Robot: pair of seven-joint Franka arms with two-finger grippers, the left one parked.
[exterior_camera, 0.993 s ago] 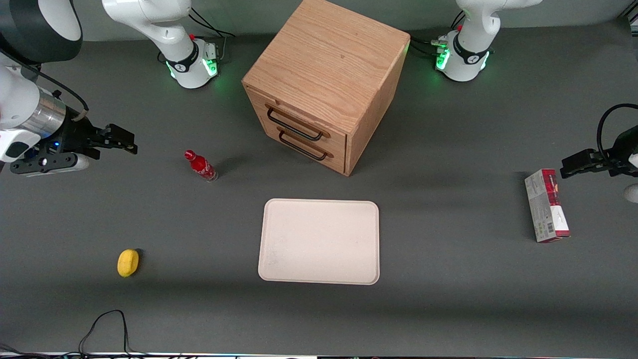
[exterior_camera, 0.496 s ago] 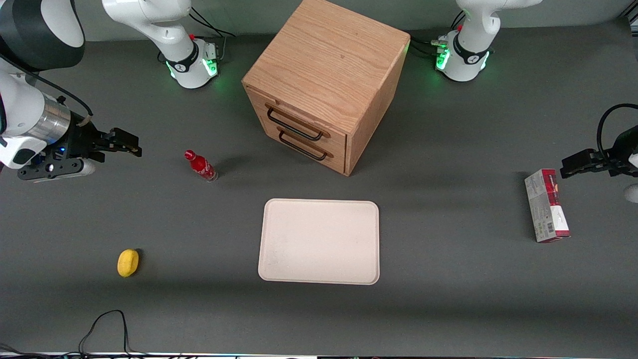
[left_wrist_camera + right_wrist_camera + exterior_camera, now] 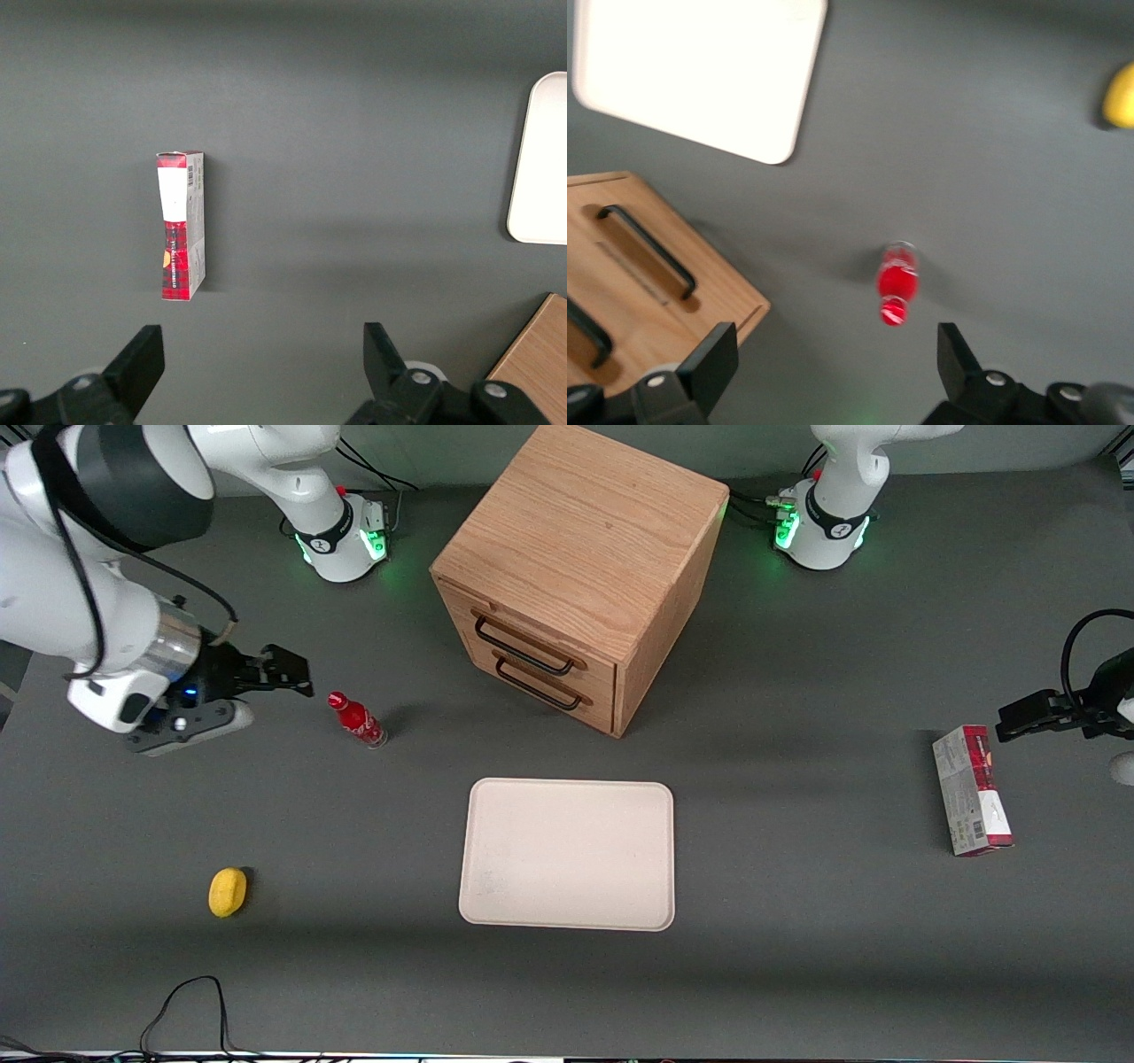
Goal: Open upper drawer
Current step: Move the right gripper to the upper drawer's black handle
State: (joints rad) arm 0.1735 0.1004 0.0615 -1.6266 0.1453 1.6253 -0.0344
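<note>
The oak cabinet (image 3: 585, 540) stands at the back middle of the table, its drawer front turned toward the working arm's end. The upper drawer (image 3: 532, 631) is shut, and its long black handle (image 3: 523, 647) sits above the lower drawer's handle (image 3: 538, 685). My right gripper (image 3: 297, 676) is open and empty. It hovers beside a small red bottle (image 3: 356, 720), well short of the cabinet. In the right wrist view the upper handle (image 3: 592, 333) is partly cut off and the lower handle (image 3: 647, 251) shows fully. The bottle (image 3: 896, 283) stands just ahead of the gripper (image 3: 837, 354).
A cream tray (image 3: 567, 855) lies nearer the front camera than the cabinet. A yellow lemon (image 3: 228, 892) lies near the front at the working arm's end. A red and grey carton (image 3: 972, 790) lies at the parked arm's end.
My right gripper has moved across the table toward the red bottle and the cabinet, staying open. The drawers, bottle and other objects have not moved.
</note>
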